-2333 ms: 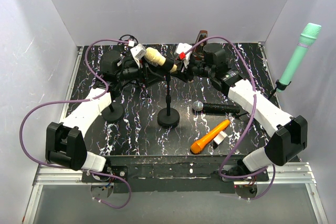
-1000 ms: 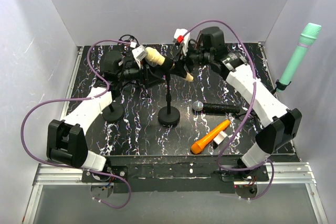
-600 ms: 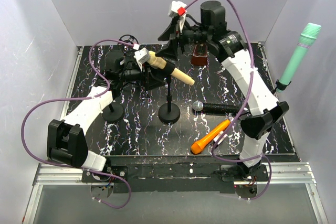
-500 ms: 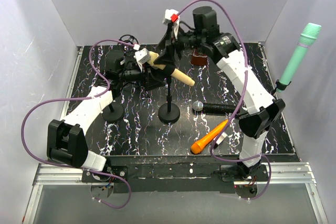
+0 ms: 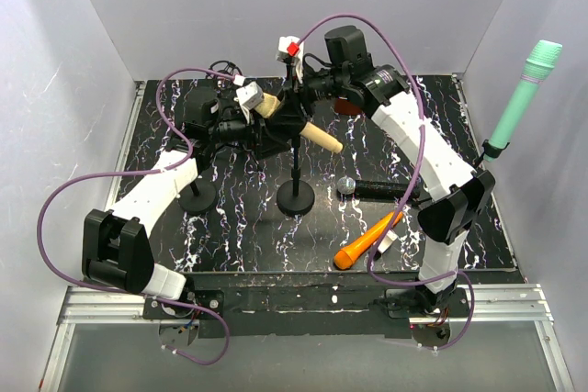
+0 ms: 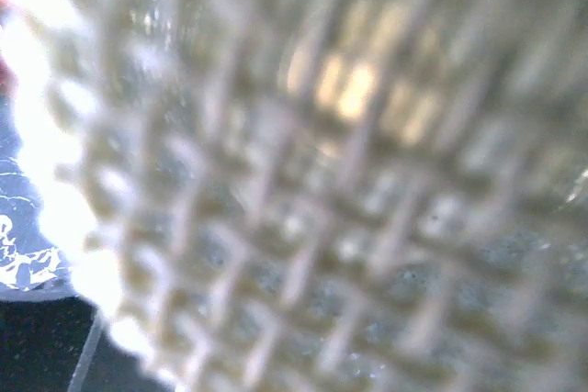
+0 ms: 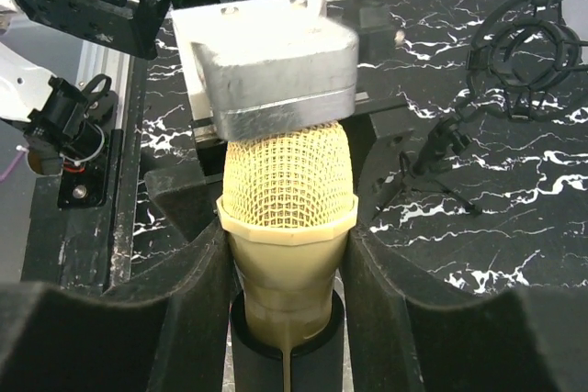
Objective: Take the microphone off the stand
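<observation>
The cream microphone [image 5: 303, 128] sits tilted in the clip of the black stand [image 5: 296, 199], with its mesh head at the upper left. My right gripper [image 5: 287, 115] reaches over from the back. In the right wrist view its pads [image 7: 197, 263] press both sides of the microphone [image 7: 287, 227] at the collar, just above the black clip [image 7: 285, 360]. My left gripper [image 5: 241, 115] is at the mesh head. The blurred mesh [image 6: 303, 181] fills the left wrist view and hides its fingers.
A black microphone [image 5: 381, 188] and an orange one [image 5: 367, 238] lie on the marbled table right of the stand. A green microphone [image 5: 524, 98] stands in a black clip at the right. A second stand base [image 5: 196, 196] stands at the left. A shock mount [image 7: 528, 43] sits behind.
My right arm has swung up from the microphone's tail, over the stand, and come down round the collar near the head. The microphone's tail now points down right. The left arm has barely moved.
</observation>
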Action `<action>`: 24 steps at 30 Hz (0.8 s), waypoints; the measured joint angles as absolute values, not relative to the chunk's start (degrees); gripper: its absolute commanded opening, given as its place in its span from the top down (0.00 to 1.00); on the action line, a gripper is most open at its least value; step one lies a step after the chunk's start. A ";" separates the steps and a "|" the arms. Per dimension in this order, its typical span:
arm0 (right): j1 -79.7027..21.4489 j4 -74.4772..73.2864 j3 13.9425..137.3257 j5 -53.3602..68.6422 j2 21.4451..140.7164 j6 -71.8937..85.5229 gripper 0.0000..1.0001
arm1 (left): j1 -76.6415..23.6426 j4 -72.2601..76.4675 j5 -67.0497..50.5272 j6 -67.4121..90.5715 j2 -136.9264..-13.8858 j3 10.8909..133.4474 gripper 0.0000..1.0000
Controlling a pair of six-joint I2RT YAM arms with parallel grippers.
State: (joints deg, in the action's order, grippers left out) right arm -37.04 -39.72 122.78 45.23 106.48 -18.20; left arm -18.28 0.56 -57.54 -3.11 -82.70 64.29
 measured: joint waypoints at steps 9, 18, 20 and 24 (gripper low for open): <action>-33.82 -35.03 116.05 49.56 102.56 -16.60 0.99 | -18.24 6.81 -60.71 2.11 -83.31 64.73 0.41; -32.25 -34.20 116.03 50.09 102.56 -14.68 0.99 | -18.33 7.73 -63.83 0.58 -87.29 66.39 0.47; -32.21 -34.02 116.03 49.82 102.56 -14.48 0.99 | -18.63 8.01 -64.40 0.43 -87.85 66.50 0.60; -31.97 -33.74 116.01 50.33 102.56 -13.50 0.99 | -18.87 8.08 -64.58 1.96 -88.53 66.63 0.78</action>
State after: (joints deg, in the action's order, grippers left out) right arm -31.97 -33.74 116.01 50.33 102.56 -13.50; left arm -18.87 8.08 -64.58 1.96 -88.53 66.63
